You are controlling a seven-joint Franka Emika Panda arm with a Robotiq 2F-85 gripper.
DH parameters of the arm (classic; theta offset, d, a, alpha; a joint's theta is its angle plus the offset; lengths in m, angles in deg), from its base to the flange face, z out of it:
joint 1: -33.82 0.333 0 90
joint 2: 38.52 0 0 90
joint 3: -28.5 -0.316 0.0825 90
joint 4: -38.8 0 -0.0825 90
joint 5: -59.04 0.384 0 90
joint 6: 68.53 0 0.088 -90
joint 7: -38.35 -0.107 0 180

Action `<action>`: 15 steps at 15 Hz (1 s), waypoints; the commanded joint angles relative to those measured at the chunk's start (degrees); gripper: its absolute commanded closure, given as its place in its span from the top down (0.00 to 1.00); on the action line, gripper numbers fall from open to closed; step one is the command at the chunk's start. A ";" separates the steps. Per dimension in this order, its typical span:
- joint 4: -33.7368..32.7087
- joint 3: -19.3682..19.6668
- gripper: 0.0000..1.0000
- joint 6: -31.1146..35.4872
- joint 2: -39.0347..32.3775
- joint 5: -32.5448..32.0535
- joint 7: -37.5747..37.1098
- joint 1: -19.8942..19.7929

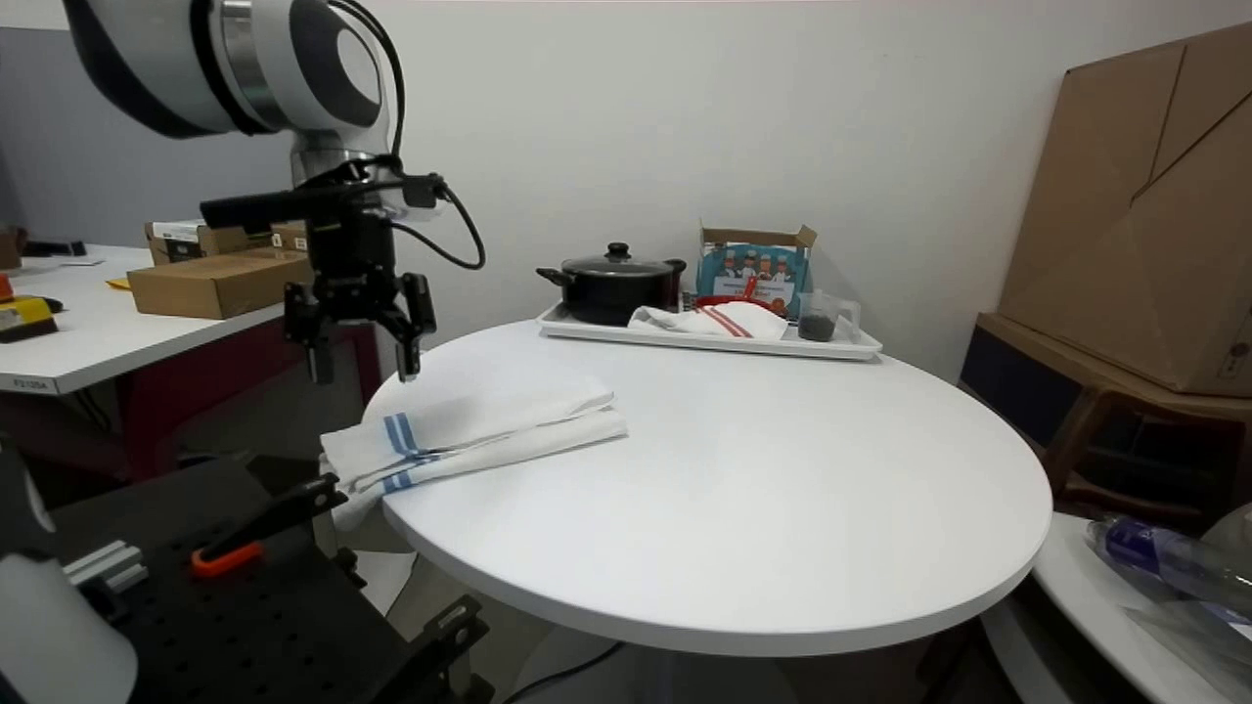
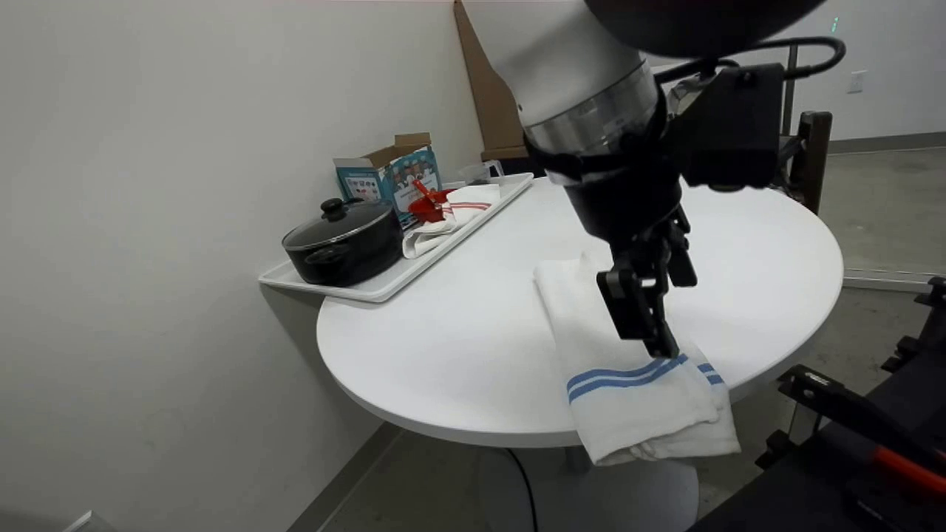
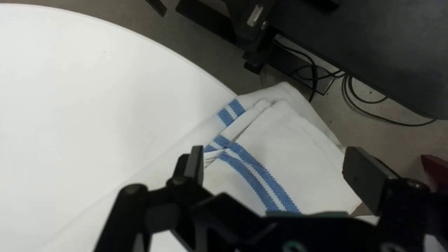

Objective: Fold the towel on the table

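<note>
The end effector (image 3: 275, 157) stands with its angular black fingers wide apart above the towel (image 3: 280, 140), a soft white weave with blue stripes, folded in uneven layers, its end hanging past the rim of the smooth, round white table (image 3: 87, 105). Farther back, a shallow white tray (image 1: 675, 339) carries a rumpled red-striped cloth (image 1: 704, 321) and a round, knob-lidded black pot (image 1: 614, 293).

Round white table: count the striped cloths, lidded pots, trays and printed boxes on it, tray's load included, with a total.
Striped cloths: 2 (blue-striped towel, red-striped cloth)
Lidded pots: 1 (black pot)
Trays: 1 (white tray)
Printed boxes: 1 (blue box)
Total: 5
</note>
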 commanded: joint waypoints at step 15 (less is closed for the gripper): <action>-7.79 5.46 1.00 -6.58 -2.45 -9.33 18.90 -8.82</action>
